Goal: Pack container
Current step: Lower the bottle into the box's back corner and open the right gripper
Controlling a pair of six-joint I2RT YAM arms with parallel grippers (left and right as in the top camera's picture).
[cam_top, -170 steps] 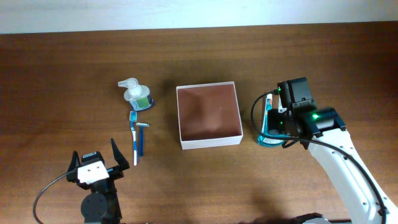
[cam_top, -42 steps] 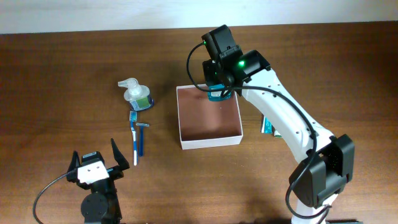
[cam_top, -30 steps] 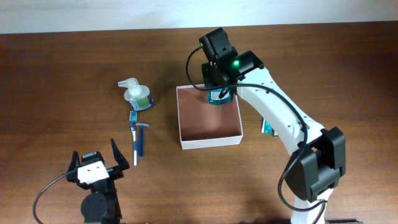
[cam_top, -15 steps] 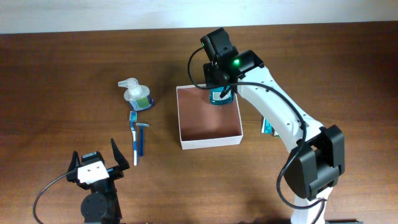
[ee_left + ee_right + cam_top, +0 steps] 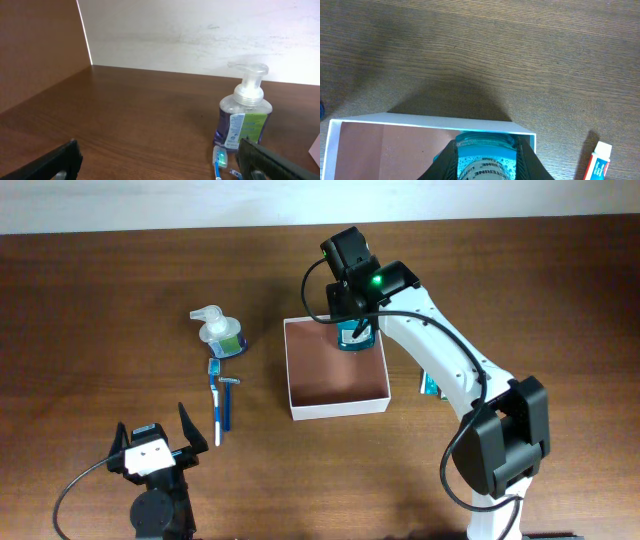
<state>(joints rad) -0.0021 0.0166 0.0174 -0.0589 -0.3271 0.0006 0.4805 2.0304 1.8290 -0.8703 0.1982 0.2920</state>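
The container (image 5: pixel 337 406) is a shallow square box with white walls and a reddish-brown inside, mid-table. My right gripper (image 5: pixel 353 330) is shut on a teal bottle (image 5: pixel 353 339) and holds it inside the container's far right corner. In the right wrist view the teal bottle (image 5: pixel 486 159) sits between my fingers (image 5: pixel 449 162), just inside the container's white wall (image 5: pixel 420 121). My left gripper (image 5: pixel 153 442) is open and empty near the front left of the table.
A clear pump bottle (image 5: pixel 218 332) stands left of the container, with a toothbrush (image 5: pixel 215 402) and a razor (image 5: pixel 227 398) in front of it. A toothpaste tube (image 5: pixel 429 386) lies right of the container, also in the right wrist view (image 5: pixel 597 158).
My right gripper carried the teal bottle from the table right of the container over to the container's far right corner and lowered it in. The left arm has not moved.
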